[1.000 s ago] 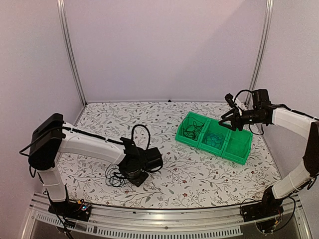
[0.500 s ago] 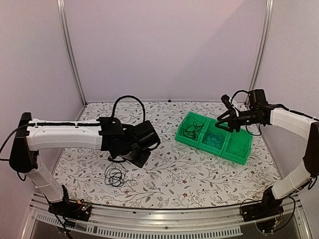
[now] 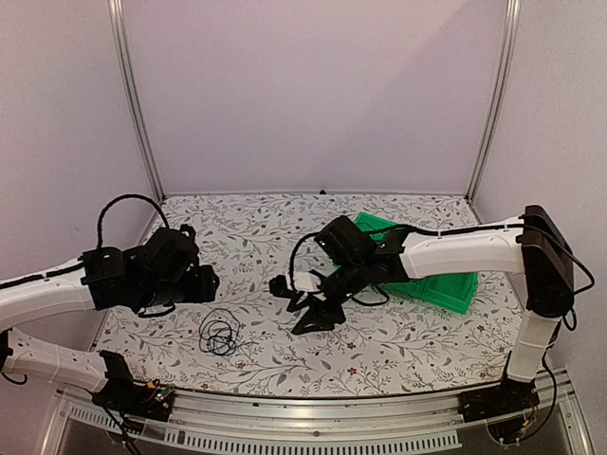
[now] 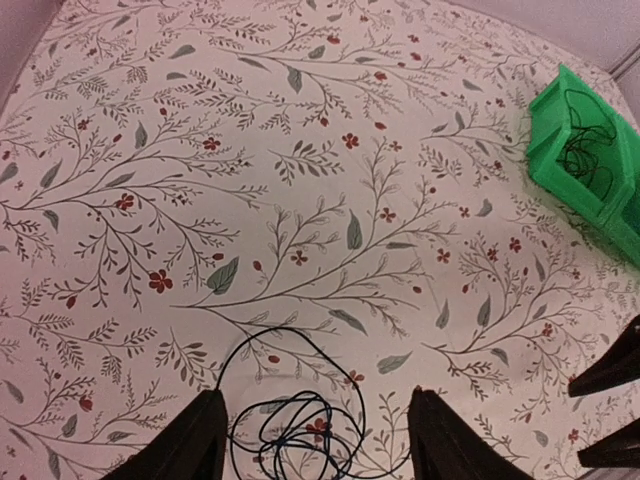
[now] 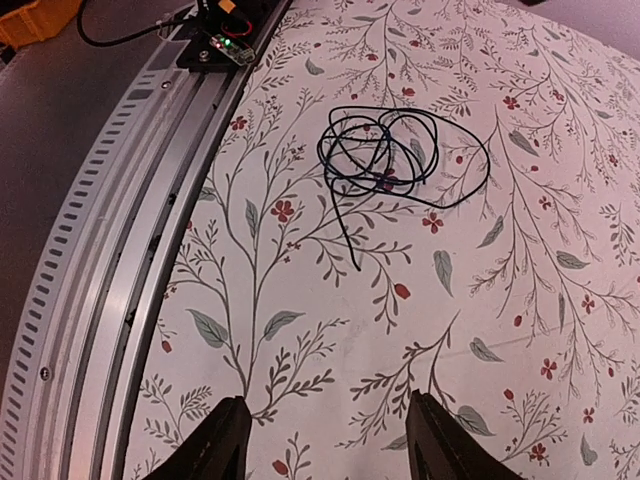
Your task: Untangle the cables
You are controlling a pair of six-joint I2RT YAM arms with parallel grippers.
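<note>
Floral tabletop is bearing coiled cables lower left, with left fingers and right fingers hovering wide, seemingly lining up grasps.

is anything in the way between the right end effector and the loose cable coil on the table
Nothing visible does. Only bare floral tablecloth lies between the open right end effector and the cable coil.

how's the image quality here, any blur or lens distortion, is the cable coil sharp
Top external: soft even light; the cable coil is barely resolved, the right gripper a dark mass. Left wrist: coil sharp, left gripper fingers dark at the bottom edge. Right wrist: coil crisp, the aluminium rail bows from wide-angle distortion.
</note>
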